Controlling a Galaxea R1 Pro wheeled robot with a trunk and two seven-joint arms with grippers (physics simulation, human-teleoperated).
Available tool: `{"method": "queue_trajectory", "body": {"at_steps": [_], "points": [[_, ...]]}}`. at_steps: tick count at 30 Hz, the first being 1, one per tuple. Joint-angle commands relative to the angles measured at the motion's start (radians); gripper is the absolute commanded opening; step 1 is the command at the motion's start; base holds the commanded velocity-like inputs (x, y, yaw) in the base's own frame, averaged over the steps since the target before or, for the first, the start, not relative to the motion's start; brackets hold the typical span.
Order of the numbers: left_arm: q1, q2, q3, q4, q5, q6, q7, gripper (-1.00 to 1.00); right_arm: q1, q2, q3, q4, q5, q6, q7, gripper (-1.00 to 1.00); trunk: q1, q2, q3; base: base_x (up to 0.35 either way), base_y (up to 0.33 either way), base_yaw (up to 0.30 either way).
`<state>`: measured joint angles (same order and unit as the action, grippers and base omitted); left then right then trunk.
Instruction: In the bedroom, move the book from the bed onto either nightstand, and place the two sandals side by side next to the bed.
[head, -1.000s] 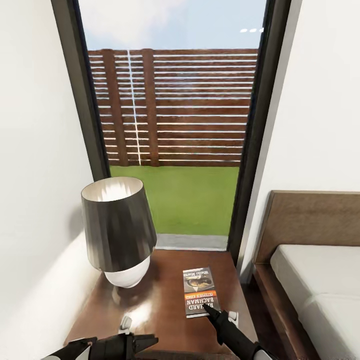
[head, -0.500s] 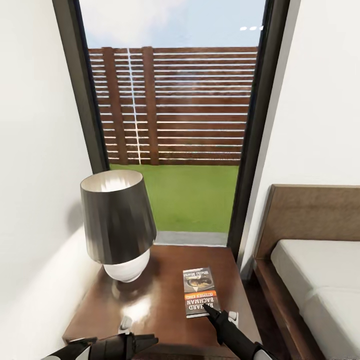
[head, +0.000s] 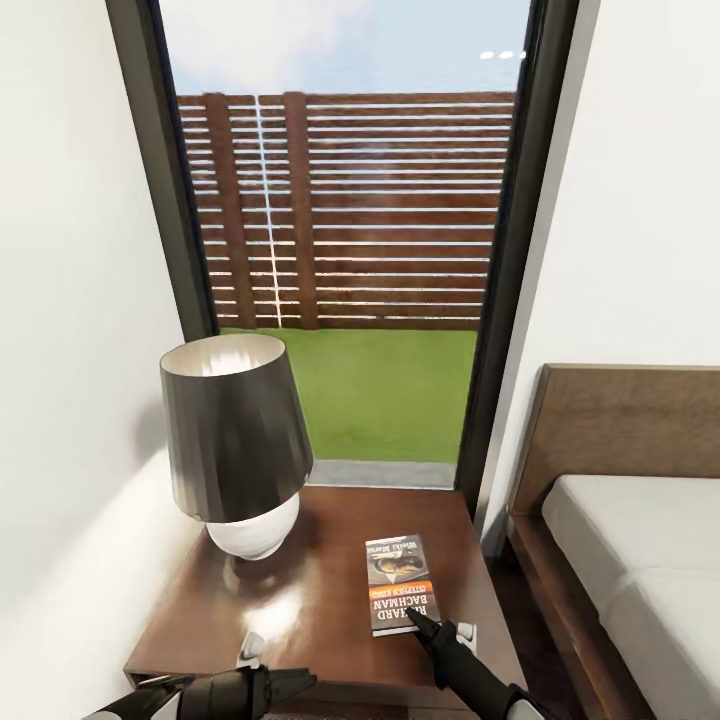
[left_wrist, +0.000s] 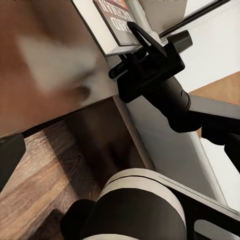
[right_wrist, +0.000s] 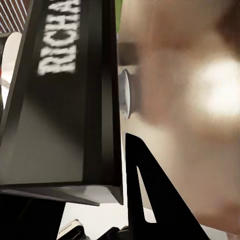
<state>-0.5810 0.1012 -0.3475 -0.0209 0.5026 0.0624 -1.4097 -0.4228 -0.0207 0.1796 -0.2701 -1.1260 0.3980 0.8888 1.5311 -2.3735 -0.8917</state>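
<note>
The book (head: 400, 585), dark with an orange band and "RICHARD BACHMAN" in white, is held above the right half of the glossy brown nightstand (head: 310, 610). My right gripper (head: 413, 616) is at the book's near right corner, its fingers closed around that corner. In the left wrist view the right gripper (left_wrist: 127, 47) straddles the edge of the book (left_wrist: 114, 14). The right wrist view has the book's cover (right_wrist: 60, 100) close up, with one finger (right_wrist: 147, 195) between it and the nightstand top (right_wrist: 195, 100). My left gripper (head: 300, 684) hangs open in front of the nightstand's near edge, holding nothing.
A lamp (head: 235, 440) with a dark shade and white base takes up the nightstand's left half. The bed (head: 640, 570) with its brown headboard lies to the right. A white wall is close on the left, and a tall window stands behind.
The head camera has shifted, so the nightstand's front edge shows more. The book and both grippers have kept their places.
</note>
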Motion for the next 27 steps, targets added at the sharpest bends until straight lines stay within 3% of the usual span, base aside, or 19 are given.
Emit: {"method": "queue_trajectory", "body": {"at_steps": [1,17,27], "points": [[0.0,0.0,-0.008,-0.001,0.008,0.007,-0.002,1.0,-0.001,-0.001,0.006,0.0,-0.011,0.007,0.001,-1.0,0.0,0.0,-0.001,0.017,0.0,0.0],[0.0,0.0,-0.008,-0.001,0.008,0.007,0.001,1.0,-0.001,-0.001,0.006,0.0,-0.011,0.007,0.0,-1.0,0.0,0.0,-0.001,0.063,0.0,0.0],[0.0,0.0,-0.008,-0.001,0.008,0.007,0.0,1.0,-0.001,-0.001,0.006,0.0,-0.011,0.007,0.0,-1.0,0.034,-0.063,-0.029,0.0,0.0,0.0]]}}
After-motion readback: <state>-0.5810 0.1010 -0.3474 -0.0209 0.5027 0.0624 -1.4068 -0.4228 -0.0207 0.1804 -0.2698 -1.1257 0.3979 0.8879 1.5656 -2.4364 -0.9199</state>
